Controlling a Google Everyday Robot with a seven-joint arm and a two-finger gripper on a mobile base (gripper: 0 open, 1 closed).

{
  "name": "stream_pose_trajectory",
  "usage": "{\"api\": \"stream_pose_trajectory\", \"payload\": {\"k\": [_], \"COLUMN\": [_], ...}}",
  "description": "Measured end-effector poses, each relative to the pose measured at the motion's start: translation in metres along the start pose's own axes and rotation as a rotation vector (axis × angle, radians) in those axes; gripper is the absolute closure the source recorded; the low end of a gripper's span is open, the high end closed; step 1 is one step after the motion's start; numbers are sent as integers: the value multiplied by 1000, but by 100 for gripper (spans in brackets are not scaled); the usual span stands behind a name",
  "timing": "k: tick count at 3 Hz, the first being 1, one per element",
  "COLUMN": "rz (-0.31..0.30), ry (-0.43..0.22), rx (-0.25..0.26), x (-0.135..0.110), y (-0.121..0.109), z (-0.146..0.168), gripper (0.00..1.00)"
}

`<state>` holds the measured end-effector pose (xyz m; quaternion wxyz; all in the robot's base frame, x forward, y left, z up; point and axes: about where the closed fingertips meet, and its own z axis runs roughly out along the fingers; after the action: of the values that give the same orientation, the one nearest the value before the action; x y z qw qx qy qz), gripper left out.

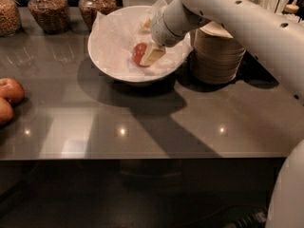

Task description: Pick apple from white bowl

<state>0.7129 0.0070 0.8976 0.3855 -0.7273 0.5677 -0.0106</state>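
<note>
Where the white arm [237, 23] slants down from the upper right, the gripper [151, 55] sits inside the white bowl [102, 56], low over its crinkled paper liner [114, 34]. Its cream-coloured tip lies against the apple [138, 53], which sits immediately left of the jaws, touching them, near the middle of the bowl. Only the right side of the fruit is covered, and I cannot tell whether the jaws are closed on it or merely resting beside it. The apple shows red-orange and is far smaller than the bowl that surrounds both it and the jaws.

Right of the jaws, just beside the bowl's rim, stands a stack of cream disposable bowls [216, 56], partly hidden behind the arm. Beyond the jaws and to their left, three glass jars of brown contents line the back edge: one [97, 4] close behind the bowl, another [47, 8] further left, and a third [7, 15] at the frame's border. Well apart from the jaws, far to their left and nearer the camera, two larger dull red apples [9, 90] lie together at the edge of the glossy grey tabletop [142, 127].
</note>
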Motion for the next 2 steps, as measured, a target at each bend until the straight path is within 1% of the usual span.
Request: {"api": "stream_pose_trajectory", "payload": {"k": [1,2], "rz": [17,47], "ry": [-2,4], "rx": [-14,-45], "x": [5,18], "y": [3,5], "z": [8,36], "gripper": [37,34]}}
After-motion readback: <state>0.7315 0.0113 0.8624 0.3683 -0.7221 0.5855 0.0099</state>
